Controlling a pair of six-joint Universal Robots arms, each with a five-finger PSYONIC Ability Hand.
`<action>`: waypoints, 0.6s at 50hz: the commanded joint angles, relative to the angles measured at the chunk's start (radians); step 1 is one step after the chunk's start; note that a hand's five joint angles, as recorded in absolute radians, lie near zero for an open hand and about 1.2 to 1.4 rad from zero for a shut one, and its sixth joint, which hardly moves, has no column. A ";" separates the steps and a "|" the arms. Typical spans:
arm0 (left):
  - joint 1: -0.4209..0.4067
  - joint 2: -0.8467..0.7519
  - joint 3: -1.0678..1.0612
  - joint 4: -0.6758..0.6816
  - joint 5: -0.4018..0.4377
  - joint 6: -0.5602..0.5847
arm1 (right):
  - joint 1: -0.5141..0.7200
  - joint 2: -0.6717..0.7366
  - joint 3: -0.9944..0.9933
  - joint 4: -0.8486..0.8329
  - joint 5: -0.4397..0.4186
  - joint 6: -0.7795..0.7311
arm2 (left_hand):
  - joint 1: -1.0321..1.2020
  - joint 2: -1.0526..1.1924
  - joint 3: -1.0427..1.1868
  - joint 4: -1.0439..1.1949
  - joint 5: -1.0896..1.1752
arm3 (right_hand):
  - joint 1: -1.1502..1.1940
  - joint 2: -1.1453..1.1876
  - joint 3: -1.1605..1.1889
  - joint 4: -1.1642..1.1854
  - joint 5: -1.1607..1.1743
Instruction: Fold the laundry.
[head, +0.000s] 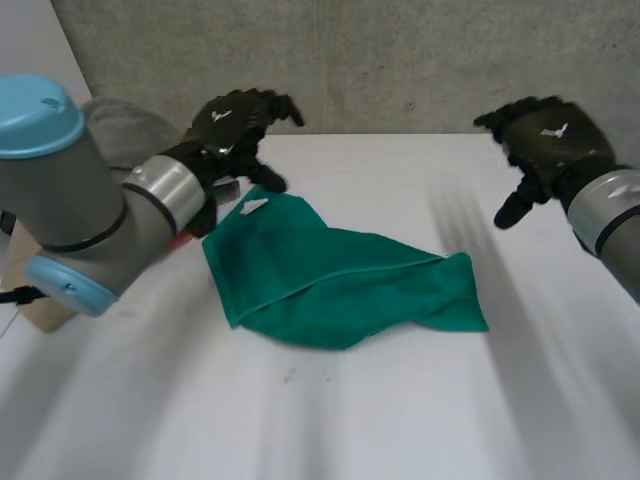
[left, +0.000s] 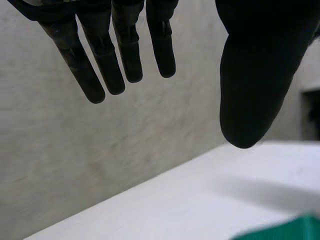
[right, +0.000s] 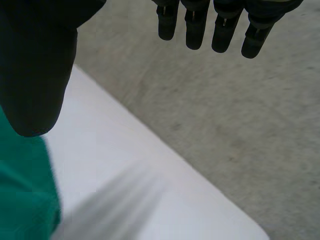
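– On the white table (head: 380, 420), where does the laundry lie?

– Near the middle: one green cloth (head: 340, 285), loosely doubled over, with a folded edge running across it and one end trailing towards the robot's right side.

– Any label on it?

– A small white tag (head: 255, 206) sits at the far corner, on the left arm's side. Whatever is printed on it is too small to read.

– How is the left hand (head: 235, 130)?

– It hangs just beyond that tagged corner. In the left wrist view its fingers (left: 107, 60) are straight and spread, the thumb (left: 255, 85) stands wide of them, and nothing lies between. A bit of green shows on the table, beyond the thumb tip and apart from it.

– And the right hand (head: 540, 140)?

– It is over the far right of the table, just beyond the cloth's trailing end. In its wrist view the fingers (right: 225, 30) are loose and the thumb (right: 35, 75) is set wide; it holds nothing, and the cloth's edge shows past the thumb.

– Any marking on the hands?

– Each carries a small white mark (head: 553, 130) on its back, too small to make out.

– What is behind?

– A grey concrete wall (head: 400, 60) behind the table.
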 joint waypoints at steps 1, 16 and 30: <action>0.018 -0.007 -0.108 -0.092 -0.084 0.175 | 0.047 0.076 -0.010 0.075 -0.027 -0.043 | 0.038 0.034 0.029 0.045 0.052 | -0.051 -0.038 -0.032 -0.035 -0.044; -0.039 -0.111 -0.222 -0.030 -0.178 0.212 | 0.074 0.265 -0.053 0.080 -0.018 -0.106 | 0.050 0.046 0.041 0.057 0.063 | -0.051 -0.038 -0.032 -0.035 -0.044; -0.039 -0.255 -0.128 -0.038 -0.176 0.212 | 0.073 0.300 -0.053 0.071 -0.012 -0.113 | 0.065 0.060 0.056 0.072 0.078 | -0.051 -0.038 -0.032 -0.035 -0.044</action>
